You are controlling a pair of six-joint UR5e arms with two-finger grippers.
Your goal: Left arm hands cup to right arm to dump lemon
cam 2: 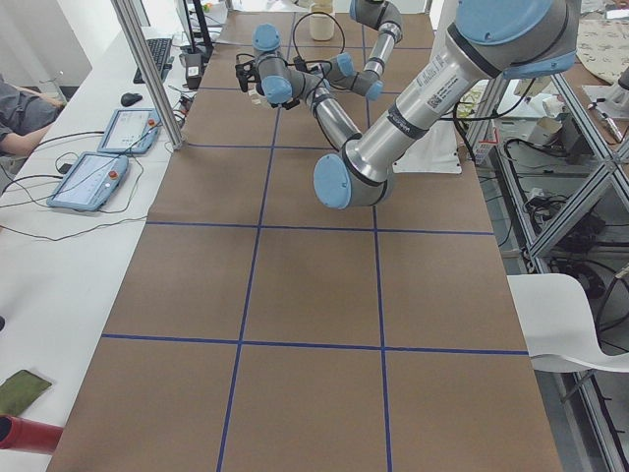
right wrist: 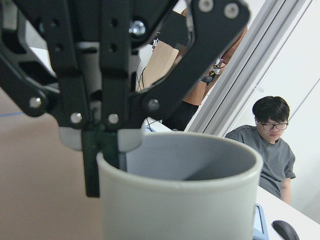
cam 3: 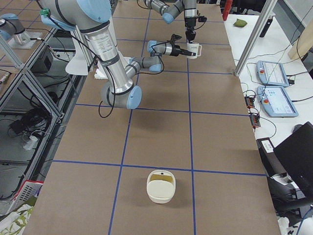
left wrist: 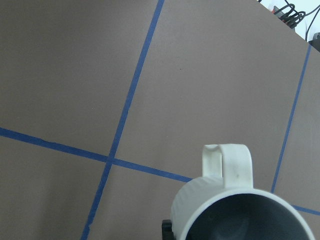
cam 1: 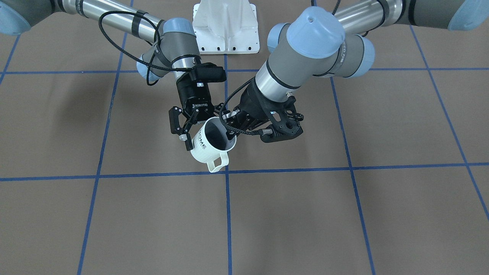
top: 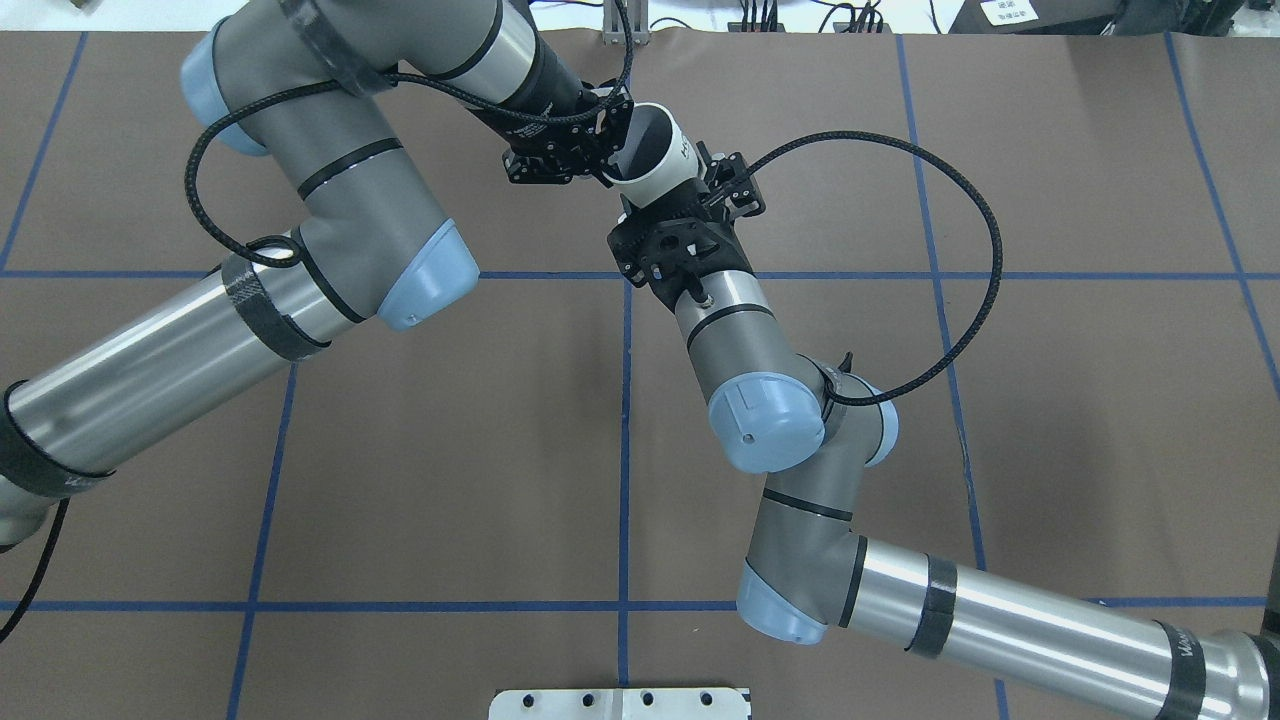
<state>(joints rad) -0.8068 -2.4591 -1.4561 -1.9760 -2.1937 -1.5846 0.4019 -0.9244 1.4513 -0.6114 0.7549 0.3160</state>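
Cup pinched at rim by L pincer; R pincer spread wide astride it.

Left gripper pinched shut, right gripper spread

You have four fixed views: overhead and front face each other, steeply down; two look along the worktop from its ends. Both wrist cameras sit close on the cup.

Bright, even light throughout; shadows are soft and faint, pictures mostly sharp.
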